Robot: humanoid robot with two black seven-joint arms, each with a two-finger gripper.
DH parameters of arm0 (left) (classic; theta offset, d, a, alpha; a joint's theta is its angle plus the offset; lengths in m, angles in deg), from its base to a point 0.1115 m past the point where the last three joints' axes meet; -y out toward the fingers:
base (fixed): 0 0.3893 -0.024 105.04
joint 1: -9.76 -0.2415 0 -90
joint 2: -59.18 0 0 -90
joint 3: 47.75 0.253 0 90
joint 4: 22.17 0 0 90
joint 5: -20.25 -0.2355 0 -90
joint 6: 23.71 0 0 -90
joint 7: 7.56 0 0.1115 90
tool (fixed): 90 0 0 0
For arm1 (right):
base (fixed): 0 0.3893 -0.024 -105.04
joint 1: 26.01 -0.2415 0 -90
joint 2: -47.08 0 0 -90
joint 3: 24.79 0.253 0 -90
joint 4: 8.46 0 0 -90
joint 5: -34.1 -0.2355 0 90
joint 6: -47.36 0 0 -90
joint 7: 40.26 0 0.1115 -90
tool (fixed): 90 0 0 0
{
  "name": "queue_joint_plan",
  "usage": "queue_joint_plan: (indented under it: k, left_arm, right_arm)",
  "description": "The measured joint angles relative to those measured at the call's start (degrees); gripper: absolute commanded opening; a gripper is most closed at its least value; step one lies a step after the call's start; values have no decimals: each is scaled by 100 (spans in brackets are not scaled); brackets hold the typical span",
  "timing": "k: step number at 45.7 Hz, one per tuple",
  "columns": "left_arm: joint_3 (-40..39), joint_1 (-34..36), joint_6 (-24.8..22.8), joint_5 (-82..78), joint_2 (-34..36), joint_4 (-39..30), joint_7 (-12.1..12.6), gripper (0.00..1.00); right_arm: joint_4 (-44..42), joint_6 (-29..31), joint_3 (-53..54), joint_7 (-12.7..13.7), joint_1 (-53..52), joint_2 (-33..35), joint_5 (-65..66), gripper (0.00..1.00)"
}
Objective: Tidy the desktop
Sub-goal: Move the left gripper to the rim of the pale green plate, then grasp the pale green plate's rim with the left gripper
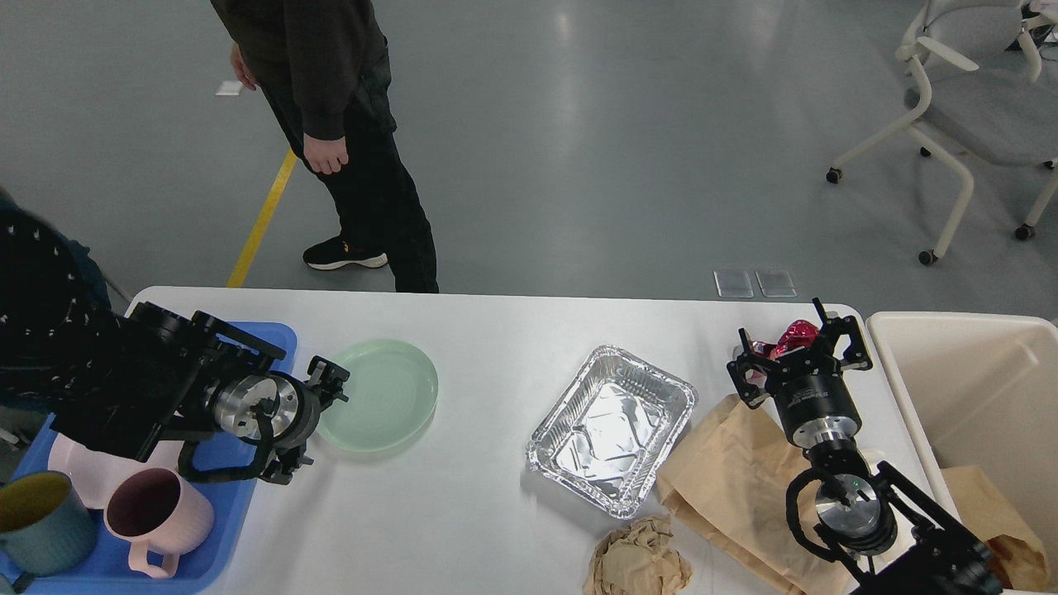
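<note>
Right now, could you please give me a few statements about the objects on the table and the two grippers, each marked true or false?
1. The right gripper holds a shiny red wrapper. True.
2. The foil tray is full of food. False: it is empty.
3. The left gripper is at the near-left rim of the green plate. True.
4. The pink mug stands in the cream bin. False: it stands in the blue tray, beside a teal mug.
5. A crumpled paper ball lies on the desktop near the foil tray. True.
6. The brown paper bag lies on the floor. False: it lies on the desktop.
</note>
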Motion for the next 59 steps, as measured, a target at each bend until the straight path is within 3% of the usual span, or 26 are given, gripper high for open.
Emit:
queue_joint_plan:
  k: [10,17,33,46,59]
  left_arm:
    - [-270,-456,5,-380,59,453,-45,85]
    - [-428,-680,5,-600,35,747,-53,69]
    - [-725,-962,-1,-875,45,909,-10,54]
    - [-749,-1102,-55,-890,-4,1021,-16,28]
    - [-750,-1112,-80,-894,-9,1026,-7,16]
  right_arm:
    - [0,0,0,0,0,-1,0,100]
    - [0,0,0,0,0,-7,0,100]
    - [0,0,0,0,0,-7,0,100]
    - [0,0,0,2,0,-7,0,100]
    - [0,0,0,2,0,-7,0,100]
